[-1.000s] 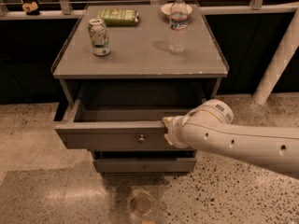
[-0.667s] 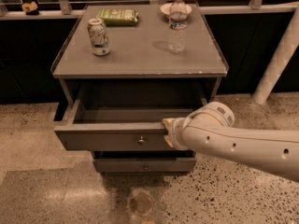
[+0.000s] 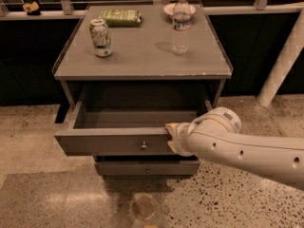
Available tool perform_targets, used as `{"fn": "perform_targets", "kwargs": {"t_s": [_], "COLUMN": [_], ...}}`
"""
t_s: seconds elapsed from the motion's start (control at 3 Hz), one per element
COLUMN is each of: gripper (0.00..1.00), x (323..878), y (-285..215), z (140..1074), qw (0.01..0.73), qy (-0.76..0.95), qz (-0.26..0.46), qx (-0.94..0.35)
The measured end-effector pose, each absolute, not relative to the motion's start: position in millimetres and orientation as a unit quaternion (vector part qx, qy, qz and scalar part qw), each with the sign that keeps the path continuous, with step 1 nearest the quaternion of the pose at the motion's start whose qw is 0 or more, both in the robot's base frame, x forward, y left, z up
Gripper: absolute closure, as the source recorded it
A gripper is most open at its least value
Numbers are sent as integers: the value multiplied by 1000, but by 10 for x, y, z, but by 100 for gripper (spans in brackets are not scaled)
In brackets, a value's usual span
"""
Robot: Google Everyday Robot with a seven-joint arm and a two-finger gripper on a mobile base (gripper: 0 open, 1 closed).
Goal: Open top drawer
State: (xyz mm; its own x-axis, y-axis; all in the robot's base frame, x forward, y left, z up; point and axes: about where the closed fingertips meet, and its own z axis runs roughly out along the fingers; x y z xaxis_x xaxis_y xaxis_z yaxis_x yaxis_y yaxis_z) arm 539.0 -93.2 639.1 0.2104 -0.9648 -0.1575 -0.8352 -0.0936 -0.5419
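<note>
The top drawer (image 3: 109, 141) of the grey cabinet is pulled out, and its inside looks empty. Its flat grey front carries a small round knob (image 3: 144, 146) at centre. My gripper (image 3: 172, 137) sits at the right part of the drawer front, at its top edge, just right of the knob. The white arm (image 3: 247, 151) comes in from the right and hides most of the gripper. A narrower lower drawer (image 3: 147, 167) with a like knob shows below, shut.
On the cabinet top (image 3: 142, 56) stand a soda can (image 3: 101, 37), a water bottle (image 3: 181, 24), a green packet (image 3: 120, 16) and a small bowl (image 3: 172, 8). A white post (image 3: 284, 61) leans at the right. Speckled floor (image 3: 47, 194) lies in front.
The drawer has come out slightly further, and the arm has shifted a little with it.
</note>
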Motion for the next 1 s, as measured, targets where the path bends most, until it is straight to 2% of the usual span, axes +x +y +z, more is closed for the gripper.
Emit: {"fn": "perform_targets", "kwargs": {"t_s": [1.0], "gripper": [100], "x": [5302], "y": [-925], "z": [6392], "qw": [270], "qy": [610], "qz": [-118], "qx": [-736]}}
